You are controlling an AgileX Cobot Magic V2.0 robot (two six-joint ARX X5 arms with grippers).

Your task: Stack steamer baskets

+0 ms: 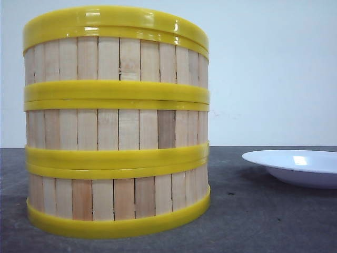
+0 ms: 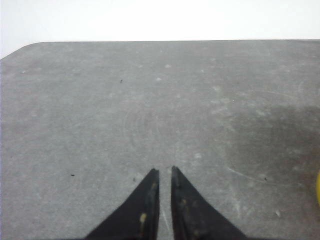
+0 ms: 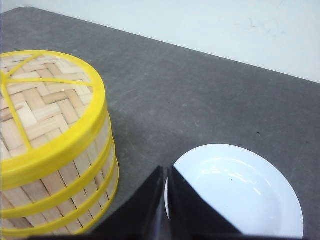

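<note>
Front view shows the three steamer baskets (image 1: pixel 116 124) stacked on the left of the grey table (image 1: pixel 263 221) with the woven lid (image 3: pixel 40 107) on top, the middle joint seated slightly askew. Left gripper (image 2: pixel 164 172) hangs over bare table, clenched on nothing. Right gripper (image 3: pixel 166 175), also clenched and empty, sits between stack and white plate (image 1: pixel 297 166); a sideways swing could topple the column or strike the plate.

Left gripper (image 2: pixel 165 172) black pointed tapering jaws, scuffed with pale specks, right gripper (image 3: pixel 166 172) plain black

Left tool (image 2: pixel 165 172) nearly closed, empty, above grey table (image 2: pixel 150 100)
</note>
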